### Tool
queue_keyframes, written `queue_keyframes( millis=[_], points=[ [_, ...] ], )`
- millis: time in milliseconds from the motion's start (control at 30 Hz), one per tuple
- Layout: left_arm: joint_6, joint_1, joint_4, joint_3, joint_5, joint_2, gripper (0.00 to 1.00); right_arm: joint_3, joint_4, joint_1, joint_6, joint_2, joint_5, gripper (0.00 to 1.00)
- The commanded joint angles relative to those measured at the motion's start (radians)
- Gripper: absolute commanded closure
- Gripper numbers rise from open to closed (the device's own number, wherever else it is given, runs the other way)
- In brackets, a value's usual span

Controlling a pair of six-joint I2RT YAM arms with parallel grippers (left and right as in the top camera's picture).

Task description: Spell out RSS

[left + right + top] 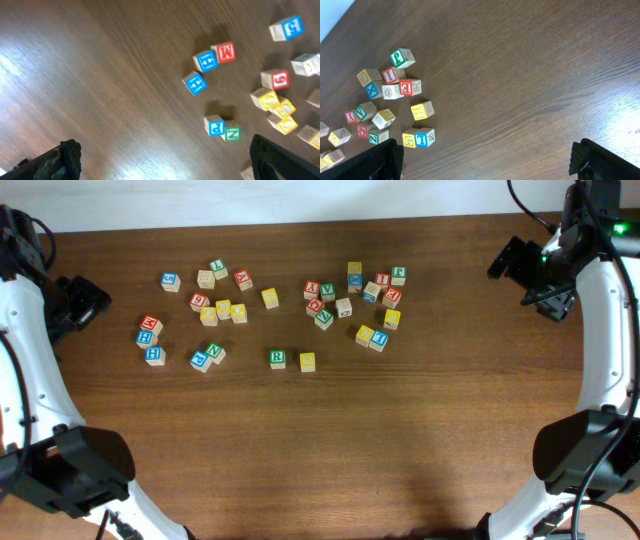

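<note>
A cube with a white R on a green face [277, 358] sits in the middle of the table, with a yellow-faced cube [307, 361] just to its right. Other yellow-faced cubes lie further back, such as one at centre [270, 298] and one to the right [392, 319]; their letters are too small to read. My left gripper [82, 298] hovers at the far left, open and empty in its wrist view [165, 170]. My right gripper [512, 260] hovers at the far right, open and empty in its wrist view [490, 165].
Red, blue and green letter cubes lie in three loose groups: a left group with a red M [225, 52], a blue P [215, 126] and a green N [231, 133], a back-left group, and a right group with a yellow G [409, 140] and a blue T [422, 139].
</note>
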Motion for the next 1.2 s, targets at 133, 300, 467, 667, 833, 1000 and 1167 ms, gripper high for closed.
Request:
queue_keyframes(
  millis=[133, 300, 467, 667, 833, 1000, 1167],
  points=[
    [0.238, -0.034, 0.041, 0.005, 0.592, -0.013, 0.00, -0.003, 0.000, 0.003, -0.004, 0.006, 0.002, 0.02],
    [0.317, -0.197, 0.158, 0.005, 0.653, -0.013, 0.00, -0.003, 0.000, 0.003, -0.004, 0.006, 0.002, 0.02],
    [0.157, -0.433, 0.332, 0.005, 0.253, 0.002, 0.08, -0.003, 0.000, 0.003, -0.004, 0.006, 0.002, 0.02],
    [0.135, -0.594, 0.451, 0.005, 0.092, 0.094, 0.16, -0.003, 0.000, 0.003, -0.004, 0.006, 0.002, 0.02],
    [0.120, -0.644, 0.490, 0.005, -0.025, 0.205, 0.23, -0.003, 0.000, 0.003, -0.004, 0.006, 0.002, 0.02],
    [0.030, -0.647, 0.520, 0.005, -0.046, 0.307, 0.27, -0.003, 0.000, 0.003, -0.004, 0.006, 0.002, 0.02],
    [0.028, -0.647, 0.571, 0.005, -0.061, 0.375, 0.26, -0.003, 0.000, 0.003, -0.004, 0.006, 0.002, 0.02]
  ],
)
